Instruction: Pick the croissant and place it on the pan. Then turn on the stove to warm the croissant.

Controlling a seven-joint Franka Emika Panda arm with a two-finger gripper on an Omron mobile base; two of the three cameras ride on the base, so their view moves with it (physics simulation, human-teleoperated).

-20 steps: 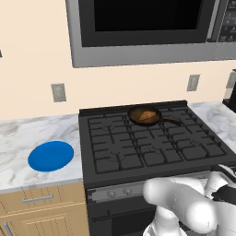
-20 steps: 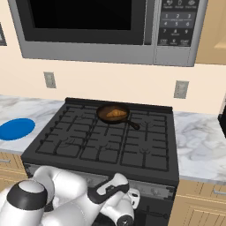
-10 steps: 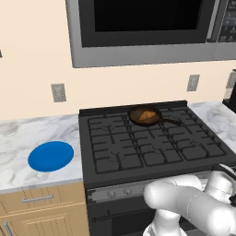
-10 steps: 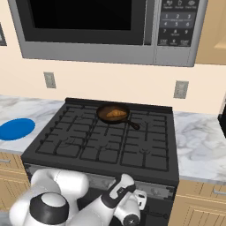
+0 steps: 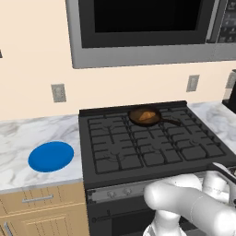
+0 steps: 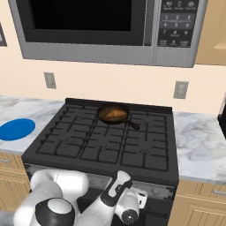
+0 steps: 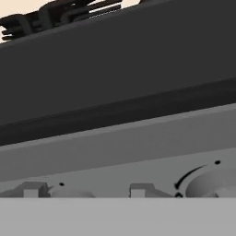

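Note:
The golden-brown croissant (image 5: 147,115) (image 6: 114,114) lies inside the small dark pan (image 5: 133,116) (image 6: 102,115) on a rear burner of the black stove (image 5: 138,154) (image 6: 101,148), the pan's handle pointing right. My gripper (image 6: 140,197) (image 5: 228,171) is low in front of the stove's silver front strip, toward its right side. In the hand view the strip (image 7: 115,156) is very close, with a round knob (image 7: 209,182) at lower right and one smaller, partly hidden knob to its left. My fingertips show at the bottom, apart, so the gripper is open.
A flat blue plate (image 5: 50,156) (image 6: 16,129) rests on the marble counter (image 5: 27,133) left of the stove. A steel microwave (image 5: 147,27) (image 6: 101,26) hangs above. More counter (image 6: 198,137) lies to the right, with wooden drawers below.
My arm has swung lower and to the right, bringing the hand closer to the stove's front strip. The croissant and pan have stayed put.

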